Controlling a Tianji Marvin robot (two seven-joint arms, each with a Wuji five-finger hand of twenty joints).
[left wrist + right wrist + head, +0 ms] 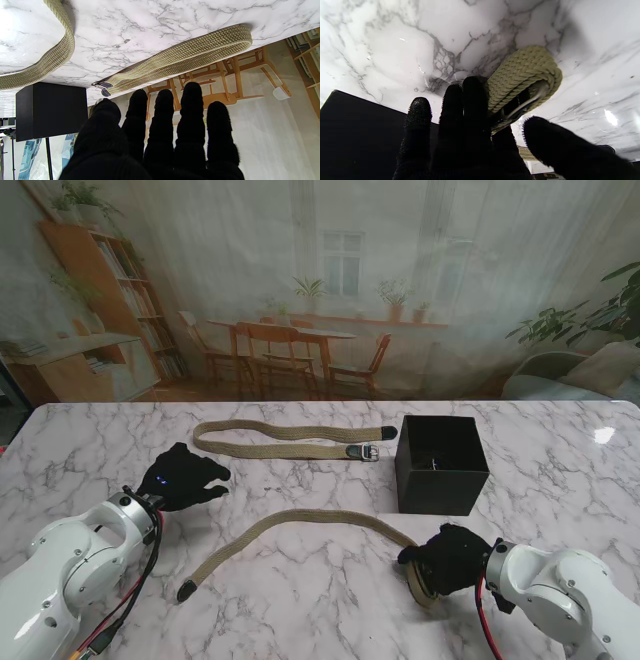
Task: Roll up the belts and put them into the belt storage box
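- Right hand (447, 558) clasps the buckle end of the near belt (300, 523); the wrist view shows the first turn of coil (525, 75) wrapped round the buckle, fingers (472, 100) pressing one side, thumb (552, 140) close on the other.
- Rest of that belt trails leftward, flat on the marble, tip (186, 589) nearest me.
- Left hand (185, 476) hovers with fingers extended, holding nothing (near the strap, not touching it).
- Far belt (290, 440) lies folded double, untouched, left of the box (440, 465).
- Box stands just beyond the right hand, open top, a small metal buckle visible inside.
- Step in hand, by my reading: rolling.
- To do it well: keep turns tight and edges stacked; roll along the strap toward the tip; left hand could pin the strap so it feeds straight.
- Risk: woven strap is springy, so a slack grip may let the coil unwind.
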